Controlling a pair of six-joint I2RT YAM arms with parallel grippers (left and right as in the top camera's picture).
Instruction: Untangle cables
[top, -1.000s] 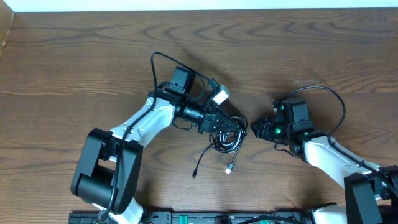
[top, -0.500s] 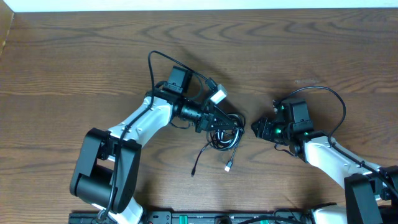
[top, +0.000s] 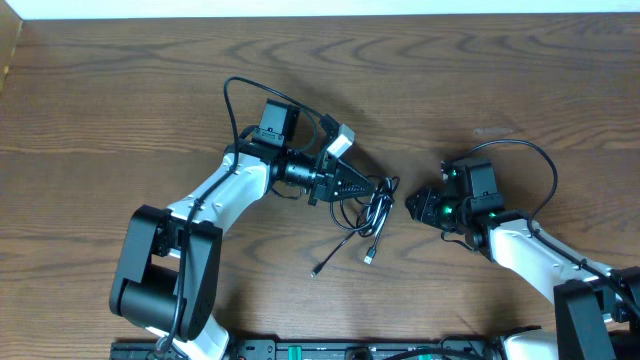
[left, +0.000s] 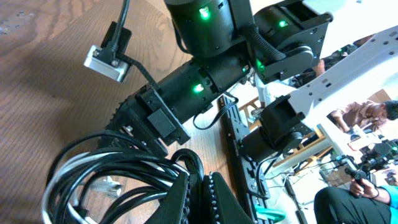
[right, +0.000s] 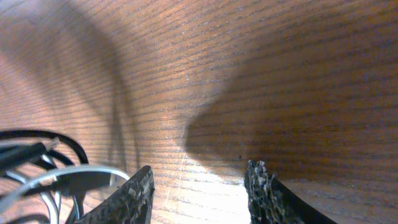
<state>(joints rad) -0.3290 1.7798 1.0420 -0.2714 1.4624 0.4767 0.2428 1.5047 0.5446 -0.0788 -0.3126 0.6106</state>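
Overhead, thin black cable (top: 335, 255), thin white cable (top: 374, 240), looped into one tangle

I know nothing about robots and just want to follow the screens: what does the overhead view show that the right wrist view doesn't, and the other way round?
Only the overhead view shows the left pincer closed on the cables, and two loose plug ends trailing out of the bunch. Only the right wrist view shows the right pincer close up, its fingers apart over bare wood, gripping nothing. Both show the cables bunched in black and white loops held above the wooden table.
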